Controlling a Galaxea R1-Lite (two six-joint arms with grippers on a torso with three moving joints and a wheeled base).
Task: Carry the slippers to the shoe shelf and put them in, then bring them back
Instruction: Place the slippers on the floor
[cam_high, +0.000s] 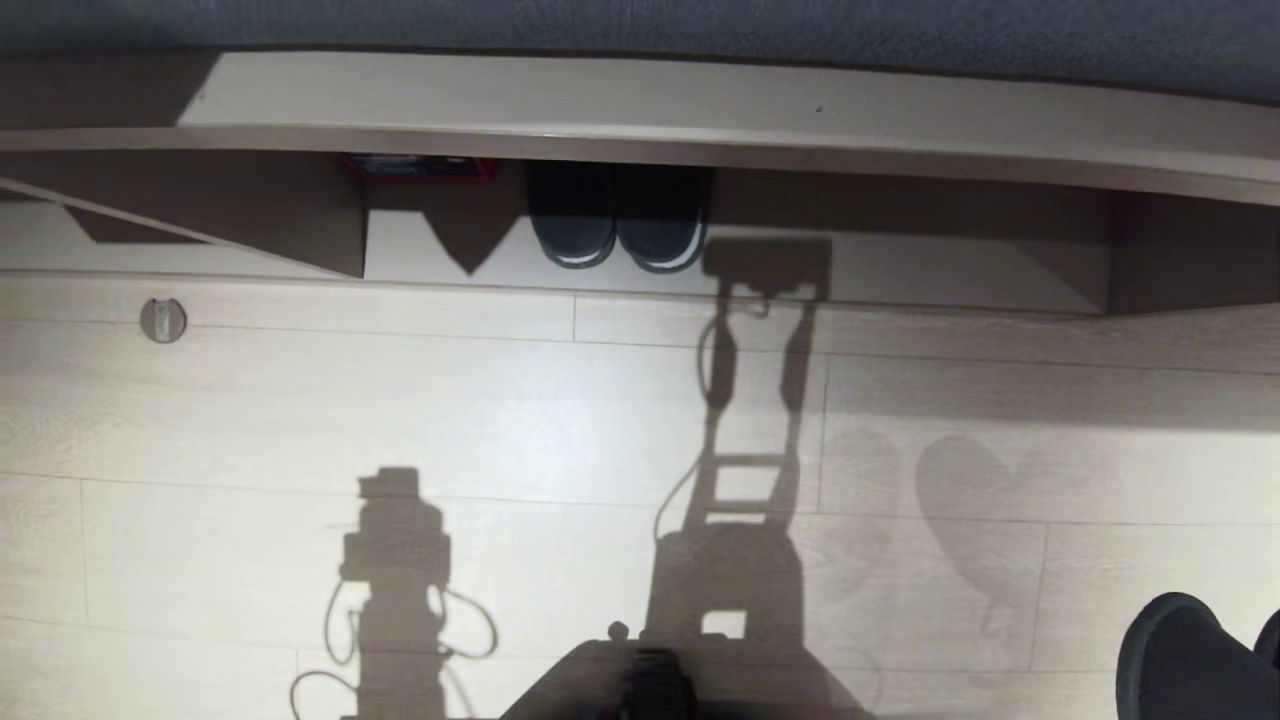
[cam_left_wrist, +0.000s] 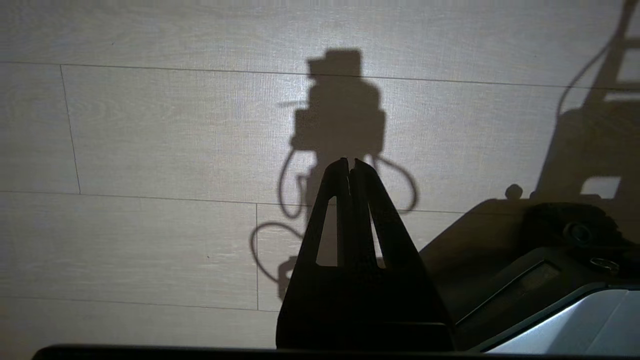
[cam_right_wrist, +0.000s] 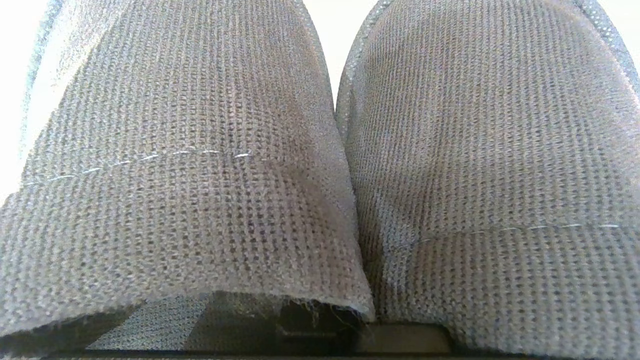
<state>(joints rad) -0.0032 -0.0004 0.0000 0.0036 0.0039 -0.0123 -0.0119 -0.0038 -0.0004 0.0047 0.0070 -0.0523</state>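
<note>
Right tool clamped on the slippers (cam_right_wrist: 330, 165), near right. Left tool (cam_left_wrist: 351, 162) fully closed, empty, over the floor (cam_high: 500, 420). Shoe shelf (cam_high: 640, 120) far ahead.

The floor (cam_high: 300, 400) is laid in wide, pale wood-grain planks with thin dark seams, brightly lit from behind the camera so that hard-edged shadows fall forward across it. A small round metal fitting (cam_high: 163, 320) is set into one plank near the far left. Along the top of the head view runs a dark grey textured surface (cam_high: 700, 25), its make unclear. A red-edged item (cam_high: 420, 167) lies in deep shade below it.
</note>
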